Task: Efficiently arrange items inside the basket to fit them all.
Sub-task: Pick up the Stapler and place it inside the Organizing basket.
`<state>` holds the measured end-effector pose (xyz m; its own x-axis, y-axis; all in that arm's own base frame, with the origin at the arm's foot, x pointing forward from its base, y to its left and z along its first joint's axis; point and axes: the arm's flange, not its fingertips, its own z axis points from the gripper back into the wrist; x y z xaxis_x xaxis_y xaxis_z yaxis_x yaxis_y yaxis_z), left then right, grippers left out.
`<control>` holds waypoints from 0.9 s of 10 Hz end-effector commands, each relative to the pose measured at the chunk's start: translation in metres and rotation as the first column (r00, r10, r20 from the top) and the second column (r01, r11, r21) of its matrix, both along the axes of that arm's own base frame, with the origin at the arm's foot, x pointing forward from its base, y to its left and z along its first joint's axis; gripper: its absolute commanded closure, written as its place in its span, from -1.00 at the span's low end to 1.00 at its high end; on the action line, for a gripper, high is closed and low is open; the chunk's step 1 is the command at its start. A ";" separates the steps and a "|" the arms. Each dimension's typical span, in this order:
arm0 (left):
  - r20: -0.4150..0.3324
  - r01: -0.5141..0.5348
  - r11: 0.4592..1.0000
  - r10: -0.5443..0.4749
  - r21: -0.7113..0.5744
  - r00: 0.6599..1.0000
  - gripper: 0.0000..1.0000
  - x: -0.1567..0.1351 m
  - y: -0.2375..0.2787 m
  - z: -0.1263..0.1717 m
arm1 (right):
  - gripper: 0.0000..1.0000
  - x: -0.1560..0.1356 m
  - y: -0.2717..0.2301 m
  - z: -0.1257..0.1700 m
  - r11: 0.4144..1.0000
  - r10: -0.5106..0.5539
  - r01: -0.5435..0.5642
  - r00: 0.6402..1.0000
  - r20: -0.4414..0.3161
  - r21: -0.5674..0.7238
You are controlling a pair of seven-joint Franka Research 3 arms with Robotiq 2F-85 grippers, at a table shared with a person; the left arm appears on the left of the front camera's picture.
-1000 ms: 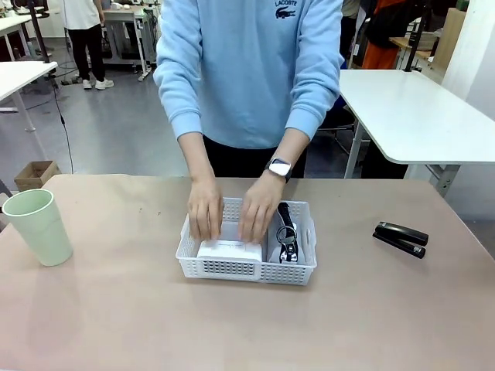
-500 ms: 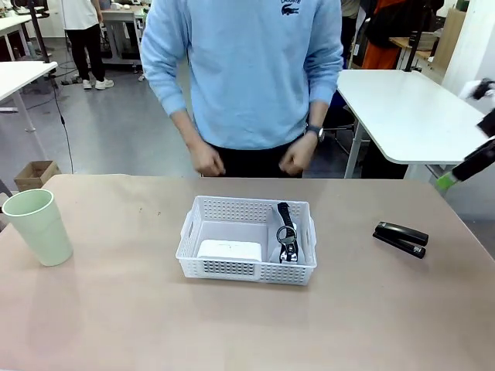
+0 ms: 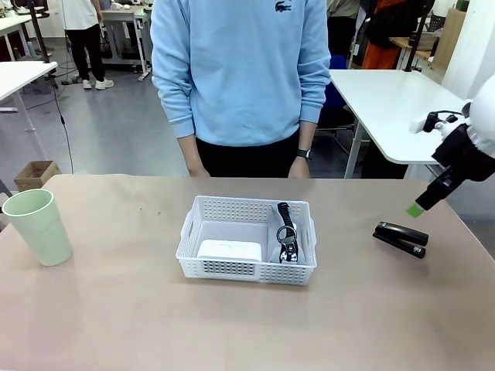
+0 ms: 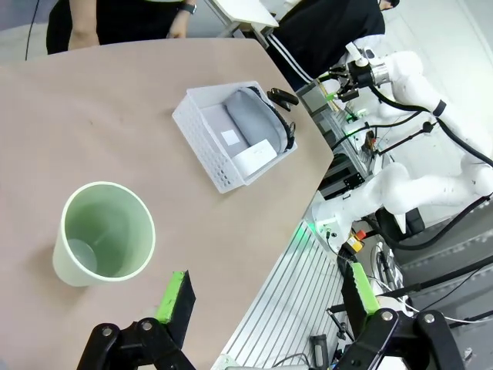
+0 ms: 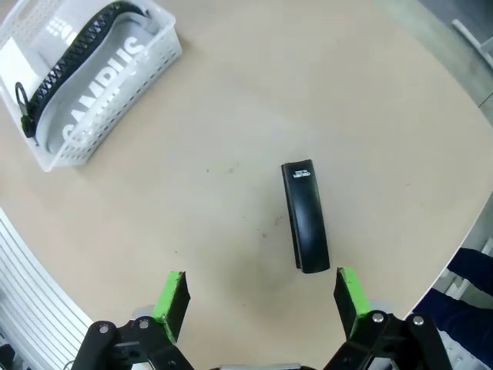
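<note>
The white basket [image 3: 246, 268] sits mid-table, holding the small white block [image 3: 229, 250] on its left and the grey zip case [image 3: 287, 232] with black strap on its right. The black stapler [image 3: 401, 238] lies on the table to the right. My right gripper [image 3: 418, 207] hangs open just above and behind it. In the right wrist view the stapler [image 5: 306, 216] lies just ahead of the open fingers [image 5: 260, 301], nearer the right one, with the basket [image 5: 146, 65] farther off. The pale green cup [image 3: 39, 226] stands far left, and the cup [image 4: 104, 231] is just ahead of my open left gripper [image 4: 267, 297].
A person in a light blue sweater [image 3: 240, 69] stands at the far edge, hands hanging by the table edge. The brown table [image 3: 116, 325] has free room in front and between cup and basket. The table's right edge runs close behind the stapler.
The person's hands left the basket and drew back to their sides. My right arm came in from the right and dropped toward the stapler.
</note>
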<state>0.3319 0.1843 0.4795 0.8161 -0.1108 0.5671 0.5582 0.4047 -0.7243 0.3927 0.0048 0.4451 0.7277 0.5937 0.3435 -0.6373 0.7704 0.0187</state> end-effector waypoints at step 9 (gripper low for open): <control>-0.006 -0.001 1.000 0.001 0.011 1.000 -1.00 -0.003 -0.002 -0.001 | -1.00 0.053 -0.002 -0.024 0.969 0.060 -0.053 0.998 0.021 -0.242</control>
<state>0.3317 0.1845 0.4794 0.8163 -0.1101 0.5670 0.5578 0.4052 -0.7244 0.4303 0.0049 0.4235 0.6661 0.7128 0.2194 -0.7030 0.6984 -0.1345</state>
